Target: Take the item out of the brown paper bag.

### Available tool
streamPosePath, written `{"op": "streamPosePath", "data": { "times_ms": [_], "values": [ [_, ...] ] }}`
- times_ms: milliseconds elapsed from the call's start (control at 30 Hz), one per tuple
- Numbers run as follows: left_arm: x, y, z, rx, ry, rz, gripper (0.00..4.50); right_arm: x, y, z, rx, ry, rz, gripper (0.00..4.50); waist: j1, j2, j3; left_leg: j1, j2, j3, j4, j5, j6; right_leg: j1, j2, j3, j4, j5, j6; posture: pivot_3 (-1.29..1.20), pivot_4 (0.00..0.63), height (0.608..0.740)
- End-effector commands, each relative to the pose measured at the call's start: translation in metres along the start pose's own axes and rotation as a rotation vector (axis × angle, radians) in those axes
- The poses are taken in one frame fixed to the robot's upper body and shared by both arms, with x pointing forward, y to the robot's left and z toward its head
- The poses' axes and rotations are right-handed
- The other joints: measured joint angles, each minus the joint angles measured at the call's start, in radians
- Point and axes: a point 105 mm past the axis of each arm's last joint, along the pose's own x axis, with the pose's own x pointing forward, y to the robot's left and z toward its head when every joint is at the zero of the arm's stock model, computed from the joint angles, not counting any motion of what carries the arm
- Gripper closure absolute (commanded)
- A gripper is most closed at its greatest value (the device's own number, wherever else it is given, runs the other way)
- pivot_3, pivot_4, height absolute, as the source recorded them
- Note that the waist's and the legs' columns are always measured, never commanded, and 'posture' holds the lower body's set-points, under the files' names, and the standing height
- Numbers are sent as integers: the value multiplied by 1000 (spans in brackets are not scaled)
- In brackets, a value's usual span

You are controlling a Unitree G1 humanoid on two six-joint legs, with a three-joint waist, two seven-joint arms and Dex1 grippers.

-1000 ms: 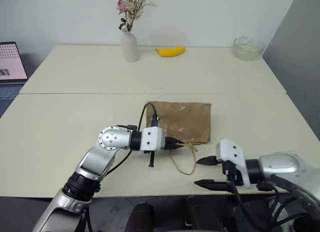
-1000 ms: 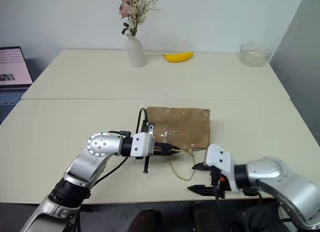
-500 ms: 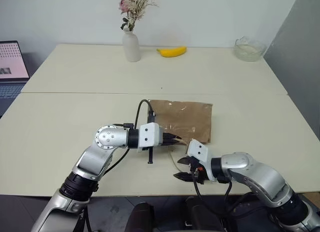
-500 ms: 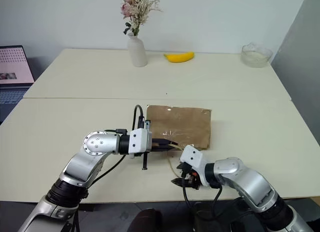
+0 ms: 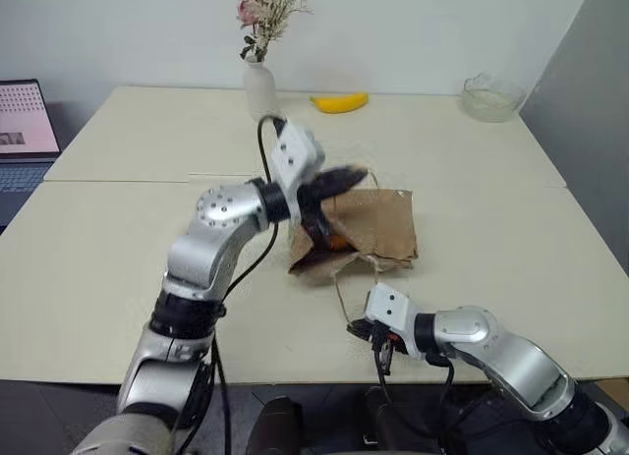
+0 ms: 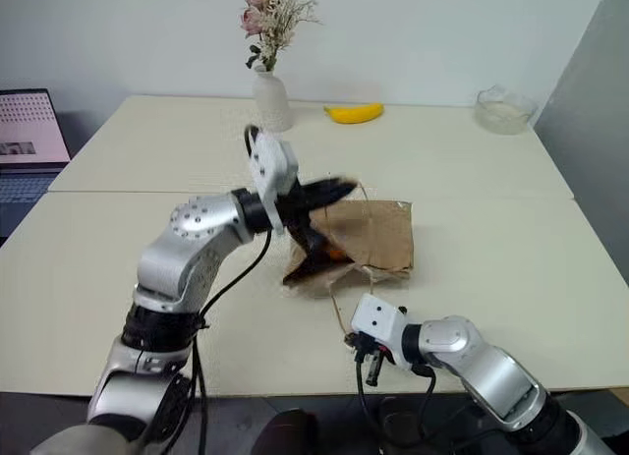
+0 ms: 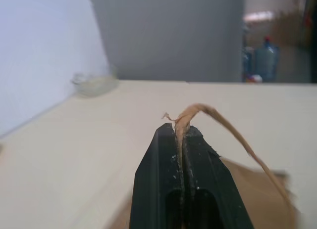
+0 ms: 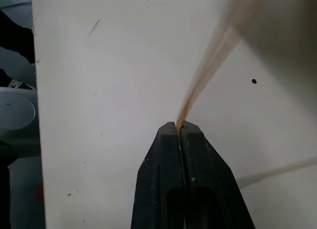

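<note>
The brown paper bag (image 5: 366,231) lay near the middle of the table (image 5: 118,249), its mouth toward the robot's edge and lifted open. The left gripper (image 7: 182,131) was raised above the bag, its fingers pressed together on one twine handle (image 7: 224,126). The right gripper (image 8: 179,127) sat low by the table's near edge, fingers pinched on the other twine handle (image 8: 213,61), which stretched taut. Inside the opened mouth the item (image 5: 336,243), a small orange lump, showed. A banana (image 5: 340,102), a vase (image 5: 257,86) and a glass bowl (image 5: 488,95) stood along the far edge.
</note>
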Motion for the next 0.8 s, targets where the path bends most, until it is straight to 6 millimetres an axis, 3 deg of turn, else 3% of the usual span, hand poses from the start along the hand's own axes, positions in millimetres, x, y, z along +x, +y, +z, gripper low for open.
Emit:
{"op": "streamPosePath", "data": {
  "times_ms": [33,167,367,467,667,800],
  "values": [
    [-1,31,31,2,-85,131,4500,1,5,-25,12,95,13,4481,0,0,0,1,0,0,0,0,0,1,0,0,0,0,0,0,150,740],
    [-2,37,34,21,-91,144,4500,0,4,-26,7,94,2,4481,0,0,0,9,-1,1,-4,0,0,7,0,1,-2,-1,1,0,150,740],
    [-12,-12,20,-53,-61,-99,4500,-14,-8,7,41,-51,-51,4481,0,0,0,9,0,2,-4,0,-1,7,-2,2,-1,-1,1,0,150,740],
    [-19,-30,16,-77,-49,-173,4500,-30,-9,21,72,-92,-38,3896,0,0,0,9,0,2,-3,0,-1,6,-3,2,-1,-1,1,0,150,740],
    [-23,-43,11,-78,-34,-218,4500,-63,-12,39,23,-99,-33,1774,0,0,0,9,0,2,-3,0,0,7,-2,2,-1,-1,1,0,150,740],
    [-23,-49,6,-66,-24,-245,4500,-84,-10,55,19,-157,-6,1774,0,0,0,9,0,1,-4,0,0,7,-2,2,-1,-1,1,0,150,740]
  ]
}}
